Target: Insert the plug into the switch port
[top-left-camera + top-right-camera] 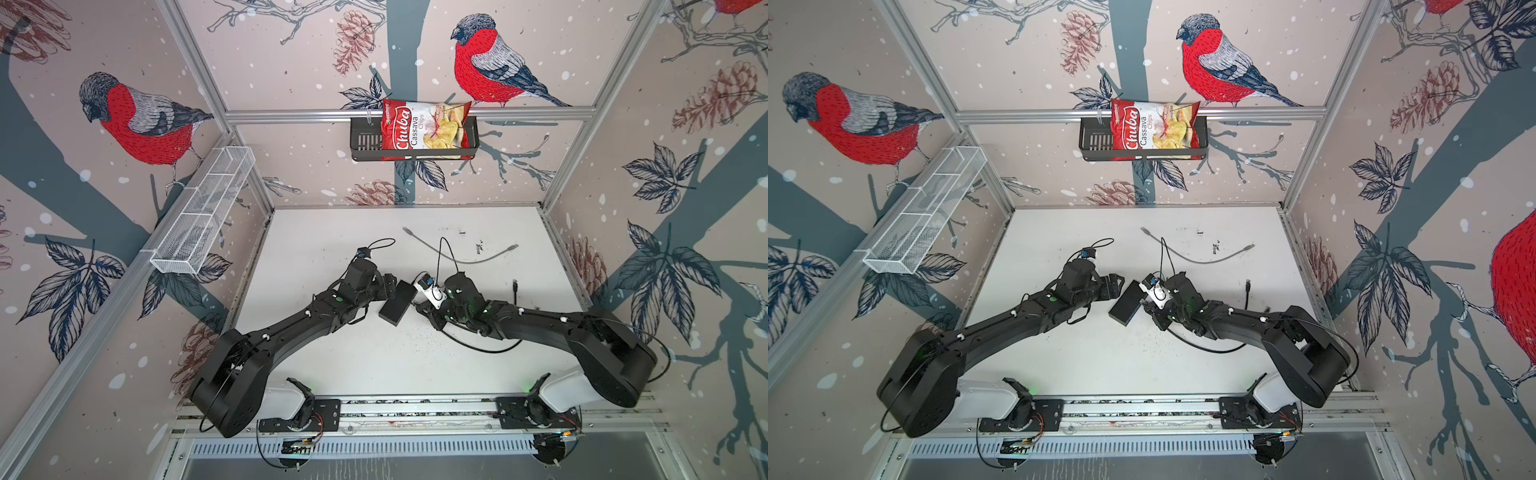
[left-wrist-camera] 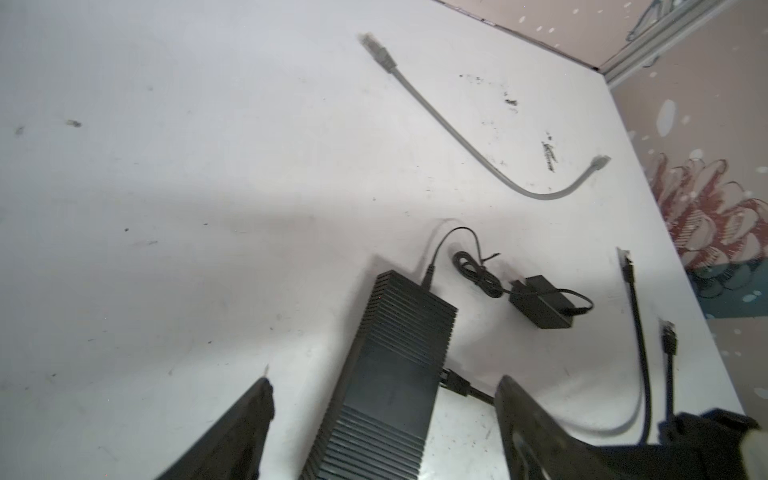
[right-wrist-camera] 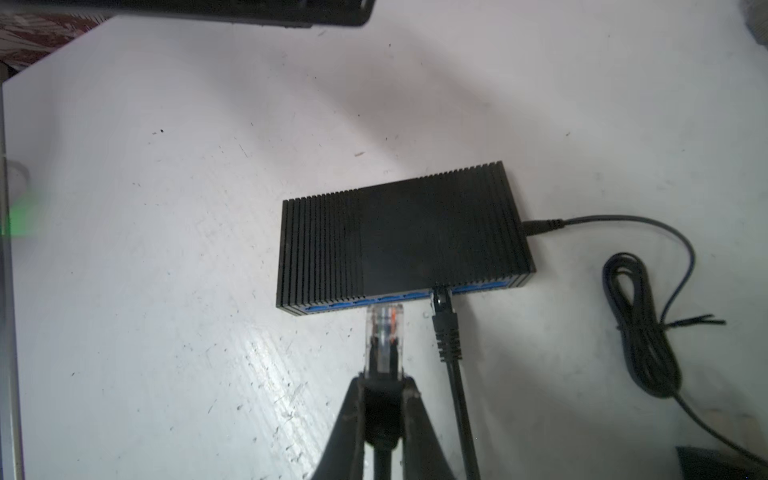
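The switch [image 3: 403,241] is a flat ribbed black box lying mid-table, seen in both top views [image 1: 397,302] [image 1: 1128,305]. A row of blue switch ports [image 3: 374,301] runs along its long edge facing my right gripper. My right gripper [image 3: 384,376] is shut on the boot of a clear plug [image 3: 384,336], whose tip sits just in front of a blue port. Another black plug [image 3: 441,301] sits in a port beside it. My left gripper [image 2: 384,386] is open, with its fingers either side of the switch [image 2: 395,374] and apart from it.
A grey cable [image 1: 461,253] lies behind the arms, and loose black cables [image 2: 636,324] lie to the right. The black power adapter [image 2: 540,303] and its coiled cord [image 3: 640,324] rest beside the switch. A chips bag [image 1: 415,129] hangs in a basket on the back wall.
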Tool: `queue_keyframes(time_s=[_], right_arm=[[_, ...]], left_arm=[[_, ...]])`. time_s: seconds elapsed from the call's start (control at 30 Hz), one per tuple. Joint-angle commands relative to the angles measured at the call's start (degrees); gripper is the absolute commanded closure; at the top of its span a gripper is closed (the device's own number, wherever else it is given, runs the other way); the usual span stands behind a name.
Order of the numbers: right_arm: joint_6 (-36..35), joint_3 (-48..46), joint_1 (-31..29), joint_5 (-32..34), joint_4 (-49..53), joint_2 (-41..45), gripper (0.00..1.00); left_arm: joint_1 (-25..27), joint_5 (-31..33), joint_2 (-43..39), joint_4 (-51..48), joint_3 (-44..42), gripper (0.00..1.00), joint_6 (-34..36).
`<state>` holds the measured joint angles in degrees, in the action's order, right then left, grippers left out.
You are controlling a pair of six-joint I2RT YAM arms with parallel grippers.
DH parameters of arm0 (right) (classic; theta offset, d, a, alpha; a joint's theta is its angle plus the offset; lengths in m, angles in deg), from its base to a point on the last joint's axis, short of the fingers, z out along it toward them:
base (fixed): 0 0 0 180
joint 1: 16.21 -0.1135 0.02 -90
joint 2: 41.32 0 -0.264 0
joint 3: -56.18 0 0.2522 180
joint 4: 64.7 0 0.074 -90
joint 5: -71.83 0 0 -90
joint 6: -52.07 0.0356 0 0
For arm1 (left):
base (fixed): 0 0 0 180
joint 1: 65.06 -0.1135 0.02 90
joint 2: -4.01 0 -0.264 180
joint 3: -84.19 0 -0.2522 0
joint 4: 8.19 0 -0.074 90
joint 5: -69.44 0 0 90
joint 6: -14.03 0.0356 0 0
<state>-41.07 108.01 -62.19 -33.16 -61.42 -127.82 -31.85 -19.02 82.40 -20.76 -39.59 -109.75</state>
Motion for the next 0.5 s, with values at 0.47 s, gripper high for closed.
queue_keyframes(time_s=[0.47], right_arm=[[-5.24, 11.06, -6.40, 6.52, 18.17, -9.89, 0.89]], left_arm=[[-4.64, -9.15, 17.36, -7.74, 10.52, 0.23, 6.89]])
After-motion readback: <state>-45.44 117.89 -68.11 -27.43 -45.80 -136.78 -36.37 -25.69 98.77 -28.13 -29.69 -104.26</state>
